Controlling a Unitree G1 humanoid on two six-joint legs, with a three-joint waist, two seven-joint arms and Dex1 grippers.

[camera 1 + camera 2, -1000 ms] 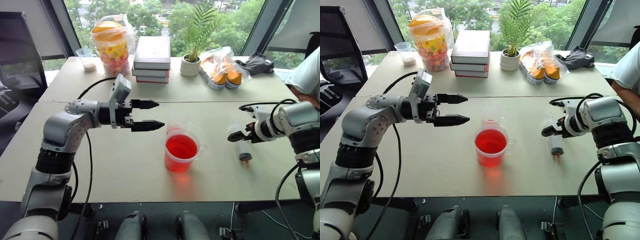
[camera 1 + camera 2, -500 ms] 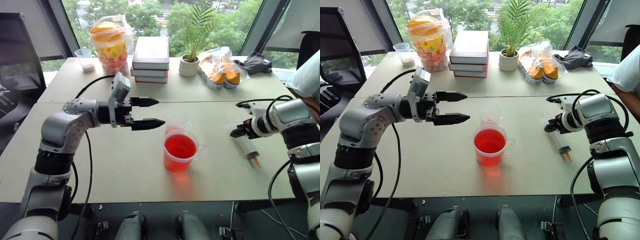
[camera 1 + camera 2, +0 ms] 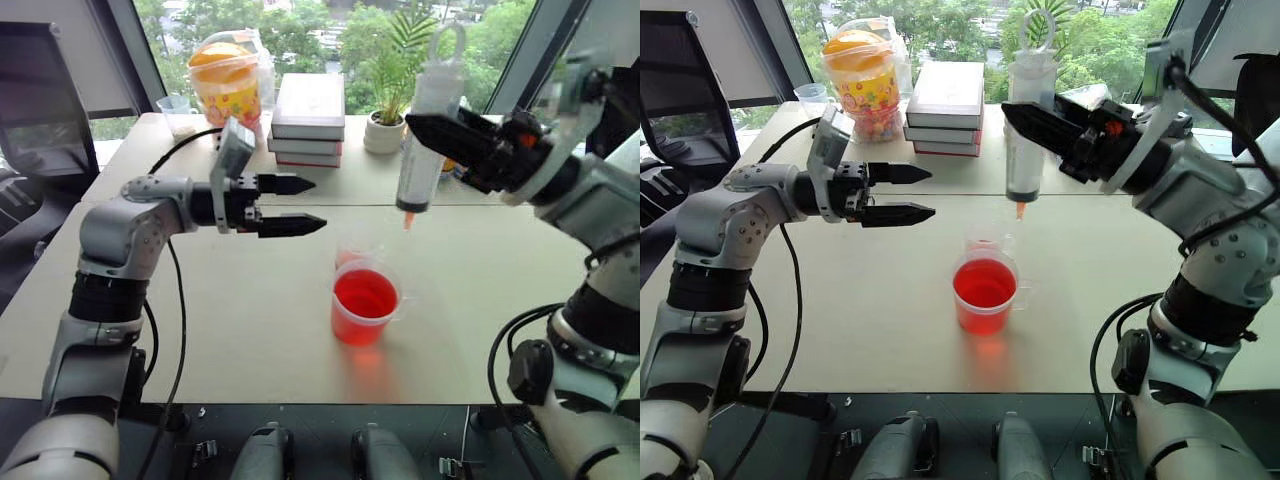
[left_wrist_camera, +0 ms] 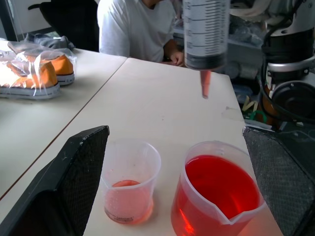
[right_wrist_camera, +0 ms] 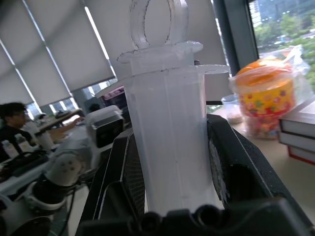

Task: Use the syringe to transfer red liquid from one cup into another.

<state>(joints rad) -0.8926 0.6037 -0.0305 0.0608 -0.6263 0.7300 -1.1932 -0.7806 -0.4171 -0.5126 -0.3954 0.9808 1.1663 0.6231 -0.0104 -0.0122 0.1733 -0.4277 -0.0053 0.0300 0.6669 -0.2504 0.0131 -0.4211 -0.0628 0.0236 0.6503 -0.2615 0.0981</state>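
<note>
Nearby: books [image 3: 307, 118], plant [image 3: 385, 75], candy jar [image 3: 228, 88] behind cups.

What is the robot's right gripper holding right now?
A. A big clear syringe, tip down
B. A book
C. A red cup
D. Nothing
A: the right gripper is clamped around the barrel of the syringe, which hangs upright with its orange tip pointing down, above the two cups.
</note>
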